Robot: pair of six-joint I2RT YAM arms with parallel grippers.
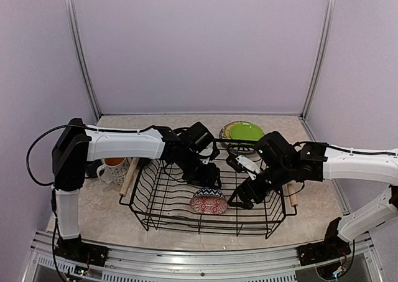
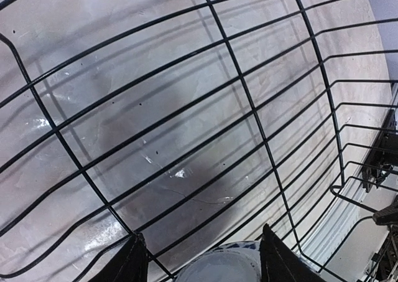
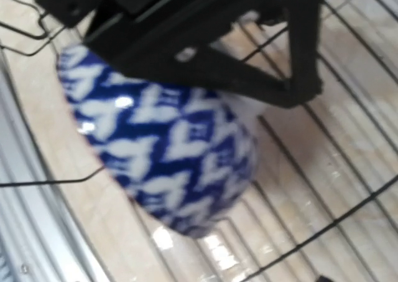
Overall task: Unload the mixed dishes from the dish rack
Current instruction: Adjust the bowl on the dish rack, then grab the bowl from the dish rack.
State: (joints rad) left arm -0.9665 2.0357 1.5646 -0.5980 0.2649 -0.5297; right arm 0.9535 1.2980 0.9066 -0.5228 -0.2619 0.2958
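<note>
The dish rack, a black wire basket with wooden rod handles, stands mid-table. One blue-white patterned bowl with a red inside lies in its front part, tilted. My left gripper reaches down over the bowl. In the left wrist view its open fingers straddle the bowl, above the rack's wire floor. My right gripper hangs just right of the bowl. Its wrist view shows the bowl close up under the left gripper; its own fingers hardly show.
A lime-green plate lies on a stack behind the rack's far right corner. White patterned cups stand on the table left of the rack, by its left wooden handle. The right handle lies under my right arm.
</note>
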